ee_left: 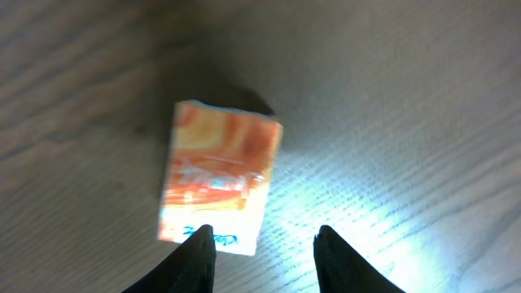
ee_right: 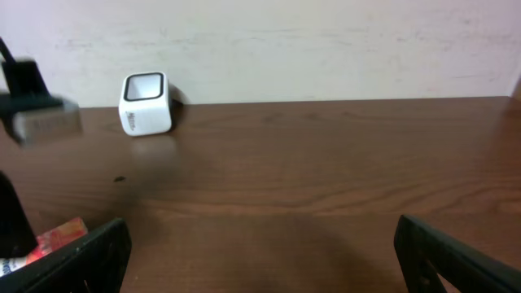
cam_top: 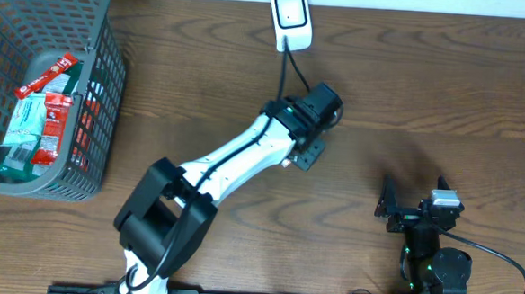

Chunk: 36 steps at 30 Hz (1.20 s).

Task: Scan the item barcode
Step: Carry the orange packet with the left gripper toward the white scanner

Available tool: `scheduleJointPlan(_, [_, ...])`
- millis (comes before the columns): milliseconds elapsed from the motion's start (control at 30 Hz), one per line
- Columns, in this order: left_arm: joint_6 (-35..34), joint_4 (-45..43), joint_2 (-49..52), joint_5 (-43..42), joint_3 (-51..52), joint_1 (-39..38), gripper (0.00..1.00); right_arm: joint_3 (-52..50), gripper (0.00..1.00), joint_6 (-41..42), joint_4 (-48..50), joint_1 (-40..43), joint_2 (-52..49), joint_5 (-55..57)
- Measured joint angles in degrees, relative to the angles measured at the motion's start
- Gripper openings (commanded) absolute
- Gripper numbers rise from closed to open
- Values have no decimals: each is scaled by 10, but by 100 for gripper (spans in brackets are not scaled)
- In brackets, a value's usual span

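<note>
Midway at best, by the look of it. No sign either way of a completed scan: no light or readout to be read on the scanner standing at the far edge of the bench.

Seen from the left wrist: an orange packet lying flat on the wood, printed face up, with no barcode legible on the side showing. Just below it, the left tool, jaws parted and nothing between them. Left fingertip close to the packet's lower edge, perhaps overlapping it in view, but no grip.

Hidden from overhead, that packet, under the wrist of the left arm stretched out just short of the scanner. Glimpsed also at the lower left of the right wrist view, well on the near side of the scanner.

Parked at the front right of the bench: the right tool, jaws spread wide, empty, well apart from the packet.

Off to the left, a grey basket holding several more packets.

Judged done: one packet out on the bench near the scanner. Judged left: either a fresh pick-up and a pass of the barcode before the scanner window, or, with that pass already made, only clearing the packet away. Impossible to tell which from these views.
</note>
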<state>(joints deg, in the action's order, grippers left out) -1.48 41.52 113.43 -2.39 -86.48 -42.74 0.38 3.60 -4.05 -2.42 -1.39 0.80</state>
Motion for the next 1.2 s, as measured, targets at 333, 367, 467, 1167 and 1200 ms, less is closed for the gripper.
scheduleJointPlan(333, [35, -30, 54, 23, 7, -4, 41, 0, 99, 0, 0, 0, 0, 0])
scheduleJointPlan(367, [35, -30, 58, 30, 7, -4, 41, 0, 99, 0, 0, 0, 0, 0])
scheduleJointPlan(467, [37, -33, 61, 43, 7, -4, 41, 0, 99, 0, 0, 0, 0, 0])
scheduleJointPlan(1167, [37, -32, 60, 78, 7, -5, 42, 0, 99, 0, 0, 0, 0, 0])
scheduleJointPlan(1200, [37, -32, 60, 79, 7, -6, 41, 0, 99, 0, 0, 0, 0, 0])
